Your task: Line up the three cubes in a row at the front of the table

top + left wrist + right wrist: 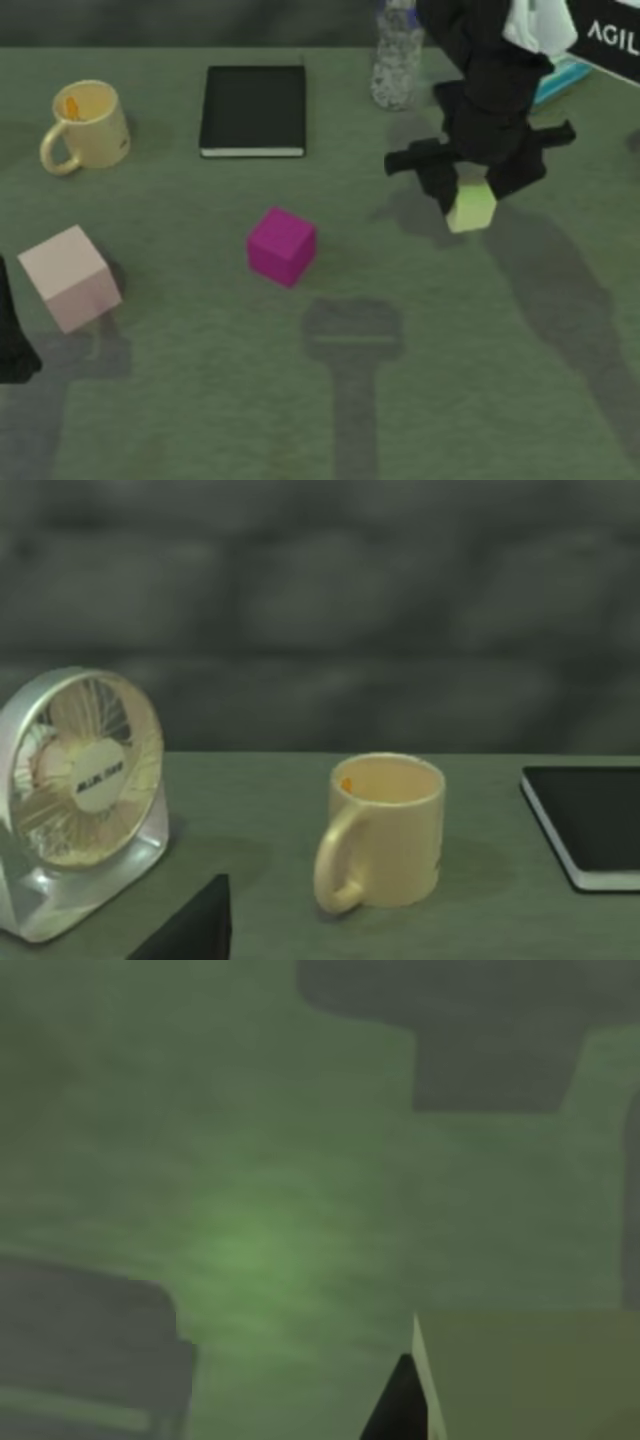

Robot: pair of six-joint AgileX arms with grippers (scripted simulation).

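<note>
The small yellow-green cube (pixel 530 1375) fills the near corner of the right wrist view, pressed against a dark fingertip (pixel 400 1405) with the green bench (pixel 240 1250) some way below it. From above, the right end effector (pixel 468 200) is clamped on that cube and seems to hold it clear of the surface, over the right half of the bench and toward the back, near a clear bottle (pixel 397 55). The magenta cube (pixel 281 245) sits near the middle of the bench, and the large pale pink cube (pixel 70 277) rests at the left, well apart from it. The left end effector (pixel 12 345) shows only as a dark shape at the left edge just beside the pink cube; I cannot tell whether its fingers are apart or together. A black book (pixel 253 110) and a cream mug (pixel 85 125) lie along the back, and the left wrist view also takes in a small desk fan (pixel 80 800). The step in hand looks like carrying the yellow-green cube toward the front. The next move likely calls for bringing it forward and leftward, lowering it to a spot level with where the other two will sit, and releasing it squarely so the row stays straight.
</note>
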